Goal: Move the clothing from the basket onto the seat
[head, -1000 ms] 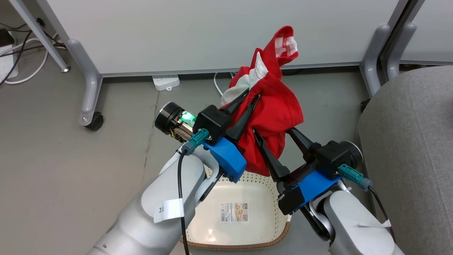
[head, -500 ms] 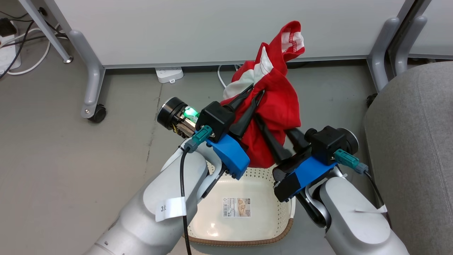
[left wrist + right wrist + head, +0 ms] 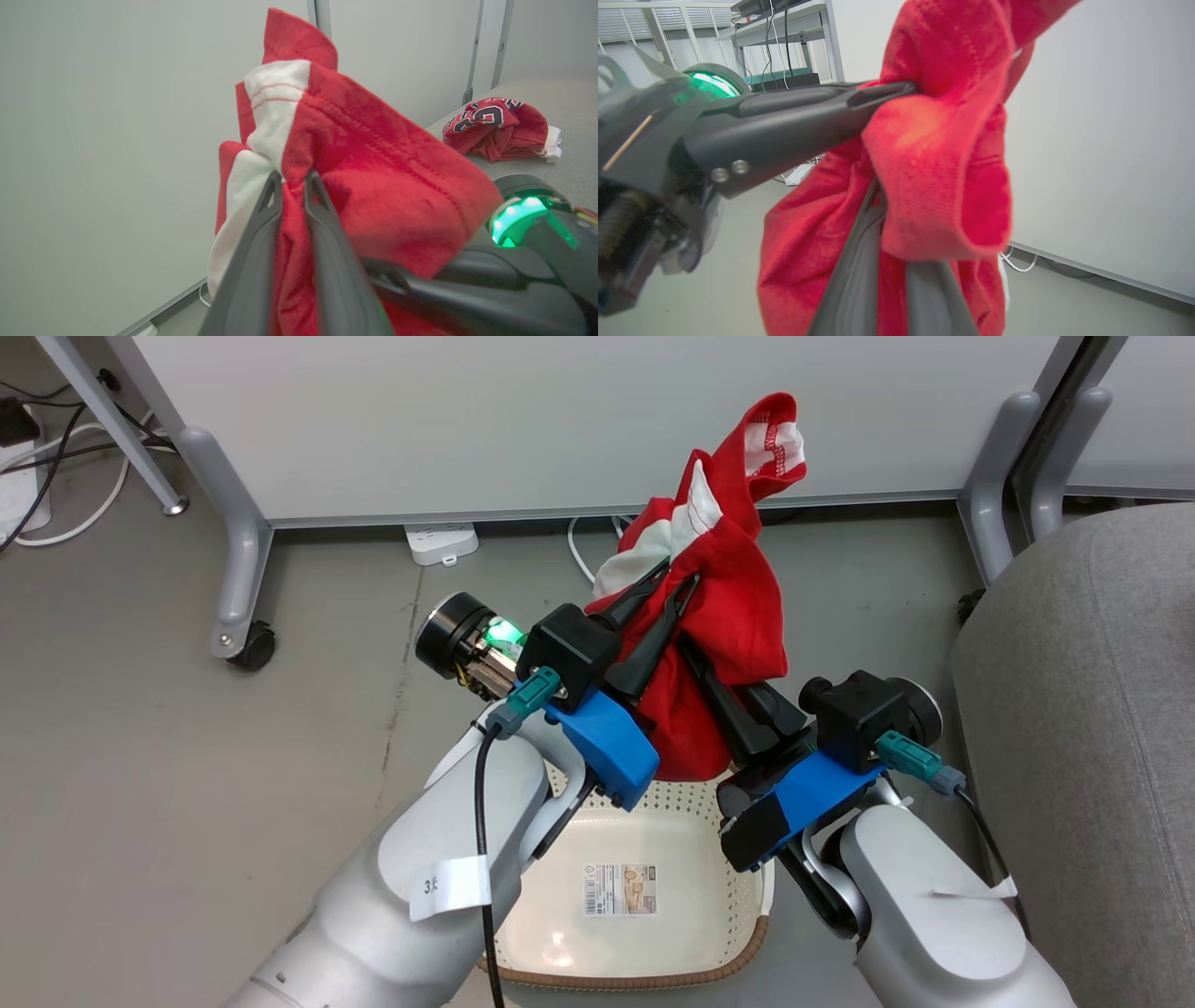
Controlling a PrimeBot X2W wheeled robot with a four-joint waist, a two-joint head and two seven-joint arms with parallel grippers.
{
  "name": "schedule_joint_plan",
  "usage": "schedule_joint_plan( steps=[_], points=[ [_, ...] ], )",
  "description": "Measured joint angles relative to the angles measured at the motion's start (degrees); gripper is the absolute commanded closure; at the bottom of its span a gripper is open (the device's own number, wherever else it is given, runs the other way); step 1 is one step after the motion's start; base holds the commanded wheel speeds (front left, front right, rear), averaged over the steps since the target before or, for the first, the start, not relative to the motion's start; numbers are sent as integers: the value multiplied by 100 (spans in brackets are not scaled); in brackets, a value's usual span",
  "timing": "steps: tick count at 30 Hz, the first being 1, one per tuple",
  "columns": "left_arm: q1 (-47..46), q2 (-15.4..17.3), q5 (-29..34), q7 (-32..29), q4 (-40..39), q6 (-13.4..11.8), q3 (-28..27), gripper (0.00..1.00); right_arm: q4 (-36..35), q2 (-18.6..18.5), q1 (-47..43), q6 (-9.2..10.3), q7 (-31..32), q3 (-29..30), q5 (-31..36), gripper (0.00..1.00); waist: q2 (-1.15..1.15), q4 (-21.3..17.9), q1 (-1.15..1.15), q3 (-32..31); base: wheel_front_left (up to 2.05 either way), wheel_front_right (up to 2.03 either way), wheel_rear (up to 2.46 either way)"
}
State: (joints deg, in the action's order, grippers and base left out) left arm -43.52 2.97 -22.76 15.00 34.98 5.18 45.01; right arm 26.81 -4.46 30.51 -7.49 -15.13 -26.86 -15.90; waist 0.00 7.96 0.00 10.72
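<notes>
Head view: the left gripper [image 3: 681, 575] reaches up and to the right, its 2 fingers pressed together on a fold of the red striped garment [image 3: 728, 607], which hangs in the air above the far end of the basket [image 3: 747, 859]. The right gripper [image 3: 724, 681] comes in from the lower right. Its 2 fingers lie close together against the lower part of the cloth, and their tips are buried in it. The basket sits on the floor [image 3: 187, 756], half hidden behind both pale forearms, with a sticker [image 3: 621, 889] on its bare bottom. The grey seat [image 3: 1074, 709] is cut off at the right edge.

Left wrist view: the left gripper [image 3: 293, 179] pinches a red-and-white fold between its tips. The garment [image 3: 373, 186] hides only the tip of the right gripper's finger at the bottom right. Beyond it, the jersey [image 3: 497, 126] lies crumpled on the seat [image 3: 577, 116], its lettering too folded to read.

Right wrist view: the right gripper [image 3: 896, 242] has red cloth squeezed between its 2 fingers. A blurred fold of the garment [image 3: 943, 186] covers the tips. The left gripper [image 3: 808, 116] crosses from the left, its tip vanishing into the cloth.
</notes>
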Motion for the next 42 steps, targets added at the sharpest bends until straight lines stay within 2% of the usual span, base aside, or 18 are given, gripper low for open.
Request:
schedule_joint_plan(
  steps=[13,14,15,29,37,42],
  points=[
    [13,-1,-1,0,-7,-13,1,100,4,-13,4,0,0,-30,2,100,0,0,0,-43,0,0,0],
    [19,0,0,0,-13,-20,-4,73,4,-14,4,0,0,-31,2,100,0,0,0,-45,0,0,0],
    [20,0,10,0,-13,-37,-4,0,4,-15,4,0,0,-33,2,100,0,-1,0,-47,0,0,0],
    [23,-4,180,1,-44,-67,-137,0,13,-103,-7,0,1,-41,29,100,0,-129,0,-15,0,0,0],
    [34,-3,294,7,-48,-41,-164,0,-113,-165,-21,0,1,183,79,100,0,-465,0,80,0,0,0],
    [36,-3,376,7,-124,-24,-171,0,-261,-256,-25,0,1,519,130,100,0,-785,0,212,0,0,0]
  ],
)
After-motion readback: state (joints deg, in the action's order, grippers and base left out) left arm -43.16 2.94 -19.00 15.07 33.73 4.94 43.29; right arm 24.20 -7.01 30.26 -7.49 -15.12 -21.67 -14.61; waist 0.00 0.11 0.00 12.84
